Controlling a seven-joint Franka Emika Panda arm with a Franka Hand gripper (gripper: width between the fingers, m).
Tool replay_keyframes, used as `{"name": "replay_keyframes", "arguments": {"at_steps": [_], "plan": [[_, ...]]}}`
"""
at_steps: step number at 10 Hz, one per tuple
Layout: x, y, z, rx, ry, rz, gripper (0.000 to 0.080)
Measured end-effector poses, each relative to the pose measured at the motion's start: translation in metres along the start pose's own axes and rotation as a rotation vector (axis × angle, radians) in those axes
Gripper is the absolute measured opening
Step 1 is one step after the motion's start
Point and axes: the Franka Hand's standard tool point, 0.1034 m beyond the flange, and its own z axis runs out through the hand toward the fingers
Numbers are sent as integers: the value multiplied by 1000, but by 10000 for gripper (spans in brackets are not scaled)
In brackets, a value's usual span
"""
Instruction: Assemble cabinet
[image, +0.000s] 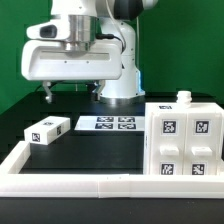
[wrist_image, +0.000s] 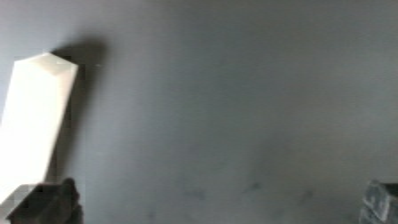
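Observation:
The cabinet (image: 185, 140), a white box with square tags on its faces and a small knob (image: 184, 97) on top, stands at the exterior view's right. A smaller white tagged block (image: 47, 130) lies at the left of the black table. My gripper (image: 72, 93) hangs open and empty above the table, above and to the right of that block, far from the cabinet. In the wrist view the dark fingertips (wrist_image: 45, 203) sit wide apart at the corners with only bare table between them (wrist_image: 214, 205). A white part (wrist_image: 45, 110) shows off to one side.
The marker board (image: 108, 124) lies flat at the table's middle back. A long white border rail (image: 70, 186) runs along the front and up the left side. The arm's white base (image: 120, 80) stands behind the board.

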Motion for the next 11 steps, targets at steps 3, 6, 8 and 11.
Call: {"name": "replay_keyframes", "arguments": {"at_steps": [3, 6, 8, 11], "plan": [[0, 0, 0, 1, 0, 57, 797], [-44, 18, 16, 12, -39, 323, 797], [-70, 32, 27, 13, -33, 475, 797], [-64, 27, 27, 23, -29, 673, 797]]}}
